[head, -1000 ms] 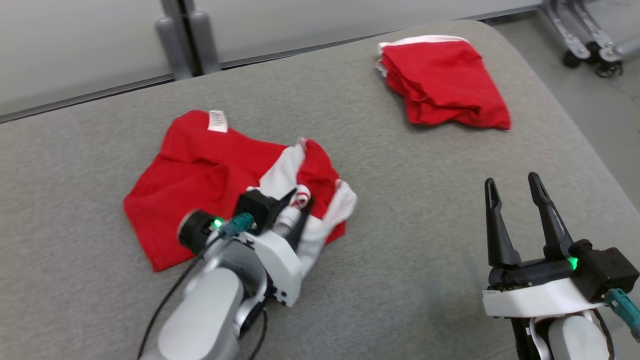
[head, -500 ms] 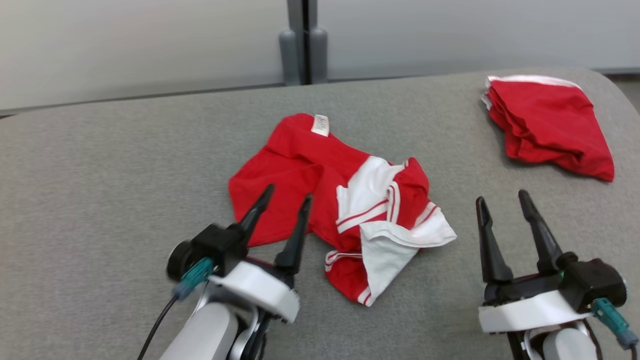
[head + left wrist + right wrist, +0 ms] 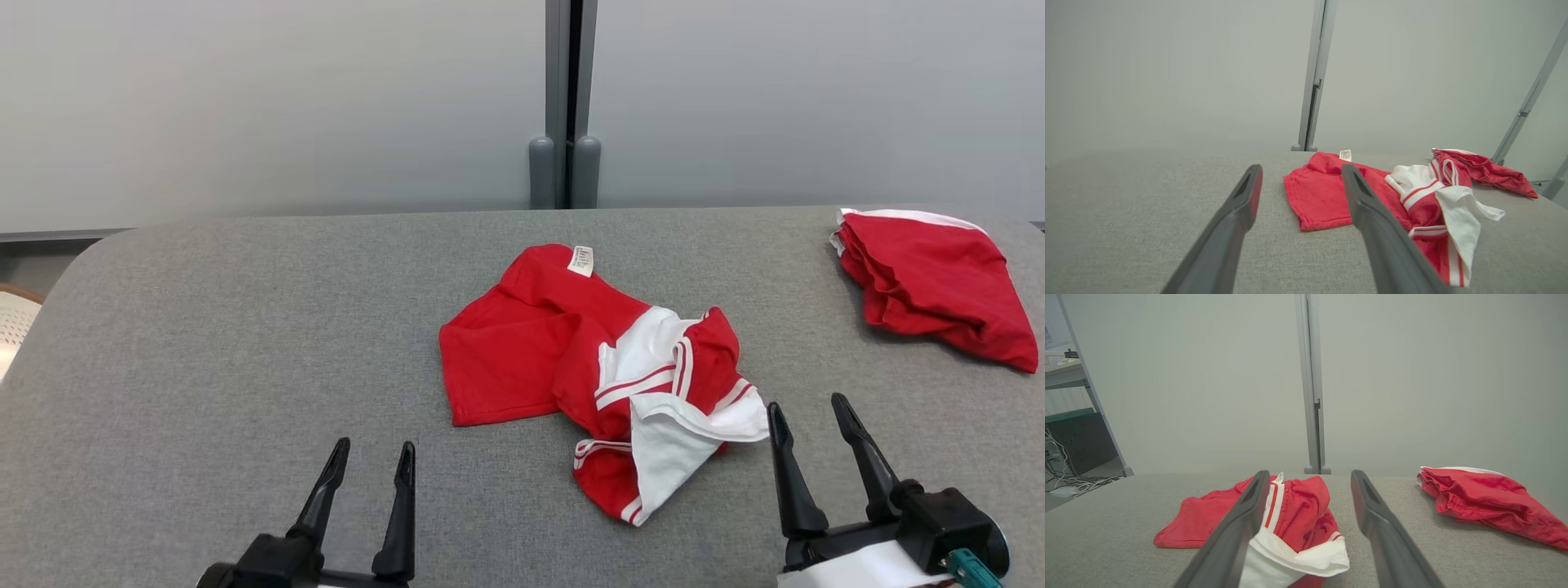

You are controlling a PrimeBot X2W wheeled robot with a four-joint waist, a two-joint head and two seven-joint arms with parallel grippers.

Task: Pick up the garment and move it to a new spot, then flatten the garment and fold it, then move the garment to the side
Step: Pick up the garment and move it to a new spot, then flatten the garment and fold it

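Since the earlier frames, the left gripper point(image 3: 375, 447) has withdrawn from the crumpled red-and-white fabric garment point(image 3: 522, 359) toward the near edge of the grey fabric-covered surface point(image 3: 204, 343). The head camera has also turned, so the whole view has shifted.

1. Garment: lies loose at about mid-width of the surface, held by neither gripper. Its plain red part lies fairly flat on the left. White panels with red stripes are bunched on the right and near side. A small white label point(image 3: 581, 260) shows at its far end.
2. Left gripper: fingers apart, nothing between them, near the near edge, left of the garment and clear of it.
3. Right gripper point(image 3: 805, 403): fingers apart and empty, just beside the garment's white near-right fold. It does not touch the garment.
4. A second, folded red garment with a white edge point(image 3: 939, 286) lies at the far right corner, well apart.
5. A grey vertical post point(image 3: 563, 98) stands behind the far edge, between pale wall panels point(image 3: 245, 106).
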